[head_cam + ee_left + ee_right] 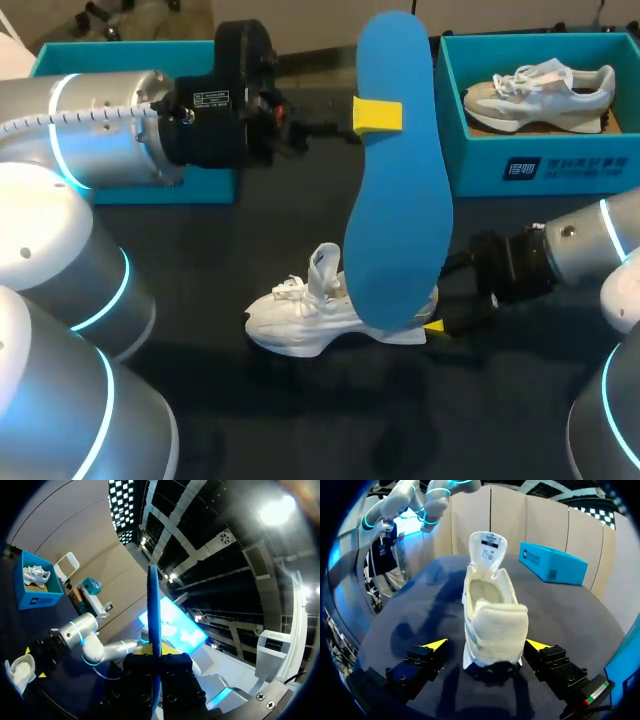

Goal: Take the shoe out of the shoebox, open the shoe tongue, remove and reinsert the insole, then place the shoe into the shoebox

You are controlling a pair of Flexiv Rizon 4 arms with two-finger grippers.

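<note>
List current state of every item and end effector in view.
insole: out of shoe, held above it
left end effector: shut on insole
shoe: standing on its sole, tongue raised
right end effector: open, straddling shoe heel
right shoebox: open, holds second shoe

The raised insole [398, 170] bars the shoe [300, 325] from above; the table [200, 290] by its toe is open.

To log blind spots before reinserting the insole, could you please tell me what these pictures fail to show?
- Head view: the insole covers the shoe's heel end, plus one finger each of the left gripper and right gripper.
- Head view: the left arm hides most of the left shoebox's inside.
- Right wrist view: the raised tongue hides the shoe's toe.
- Left wrist view: the shoe is too small for detail.
</note>
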